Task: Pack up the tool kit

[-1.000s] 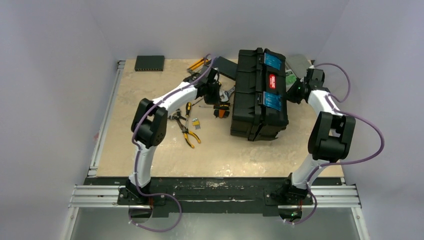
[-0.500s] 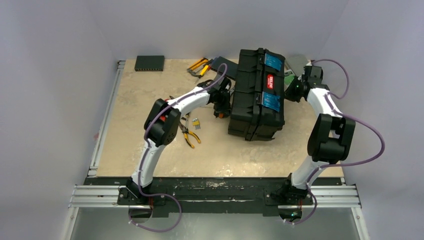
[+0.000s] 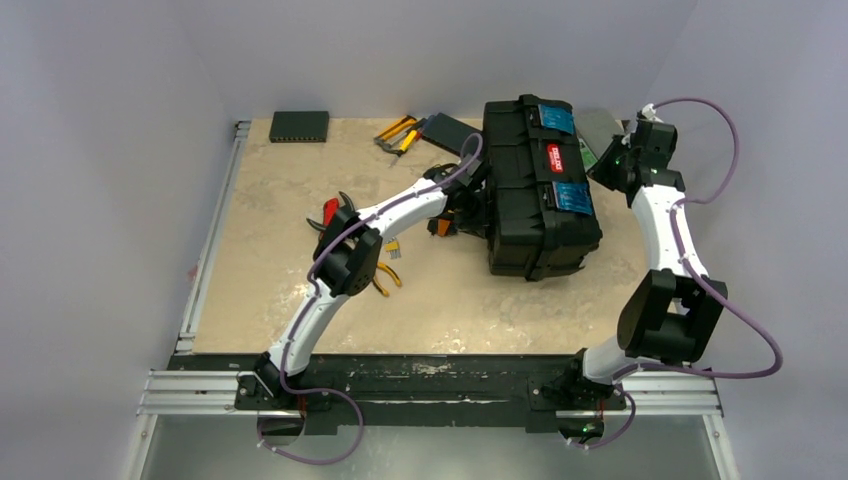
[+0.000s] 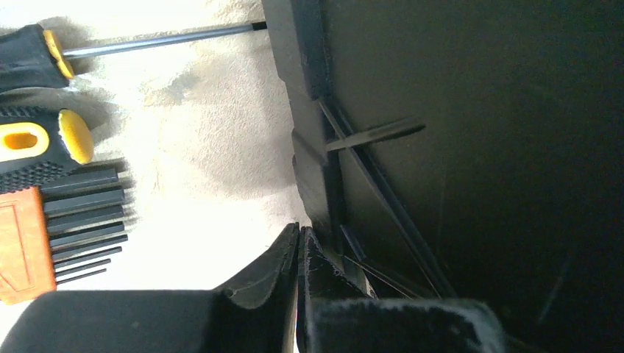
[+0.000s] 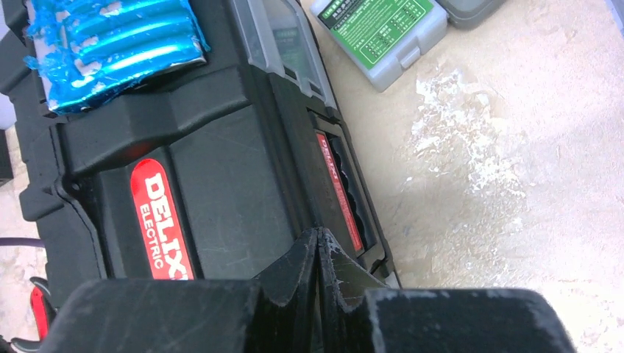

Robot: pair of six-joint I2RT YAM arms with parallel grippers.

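Pinched shut and empty, the left gripper (image 4: 299, 234) and right gripper (image 5: 318, 235) flank the toolbox (image 3: 540, 190), seemingly to shove it.

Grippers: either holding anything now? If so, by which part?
Nothing is held. The left gripper is shut and empty, tips at the toolbox side wall; the right gripper is shut and empty over its lid.

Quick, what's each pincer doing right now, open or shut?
Left pincer: shut, holding nothing, at the toolbox side.
Right pincer: shut, holding nothing, over the toolbox.
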